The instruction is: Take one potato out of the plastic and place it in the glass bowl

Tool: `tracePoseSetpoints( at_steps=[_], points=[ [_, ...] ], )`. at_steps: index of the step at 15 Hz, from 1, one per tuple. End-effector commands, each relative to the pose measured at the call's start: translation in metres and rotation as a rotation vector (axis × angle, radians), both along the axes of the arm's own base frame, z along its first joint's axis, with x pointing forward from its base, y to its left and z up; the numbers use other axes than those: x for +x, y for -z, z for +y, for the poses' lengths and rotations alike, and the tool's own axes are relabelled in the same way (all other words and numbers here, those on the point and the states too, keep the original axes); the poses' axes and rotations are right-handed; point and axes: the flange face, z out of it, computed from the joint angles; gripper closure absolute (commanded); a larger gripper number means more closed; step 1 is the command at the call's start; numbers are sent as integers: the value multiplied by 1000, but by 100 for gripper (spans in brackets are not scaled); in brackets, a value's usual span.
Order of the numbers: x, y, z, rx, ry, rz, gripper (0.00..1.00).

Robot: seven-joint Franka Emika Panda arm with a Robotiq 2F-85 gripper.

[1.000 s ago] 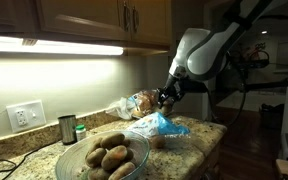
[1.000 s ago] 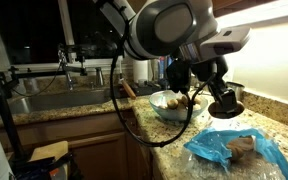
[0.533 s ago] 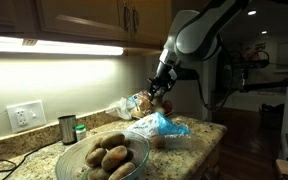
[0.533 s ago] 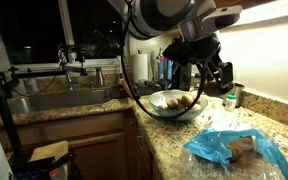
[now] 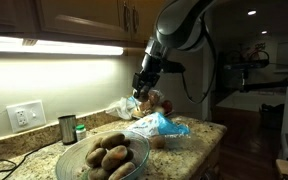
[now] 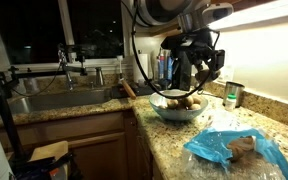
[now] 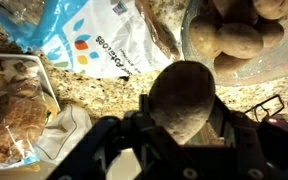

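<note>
Hand clenched around a potato above the speckled granite counter, beneath lit dark wooden cabinets

Steel cup lower left in an exterior view, wall outlet left of it; light strip glowing under wooden cabinets, upper left; sink with faucet mid-left in an exterior view.

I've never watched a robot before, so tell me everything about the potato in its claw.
The potato is oval and tan-brown, with dull speckled skin, whole and unpeeled. The gripper is shut on it, dark fingers pressing opposite sides. It hangs above the granite counter, touching nothing else, short of the glass bowl.
</note>
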Motion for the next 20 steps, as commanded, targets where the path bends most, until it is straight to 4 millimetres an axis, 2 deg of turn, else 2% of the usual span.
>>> tracePoseSetpoints(
  at_steps=[1, 11, 20],
  points=[
    [22, -4, 10, -1, -89, 28, 66],
    [75, 15, 66, -18, -292, 115, 66],
    [104, 48, 115, -1, -454, 232, 66]
  ],
)
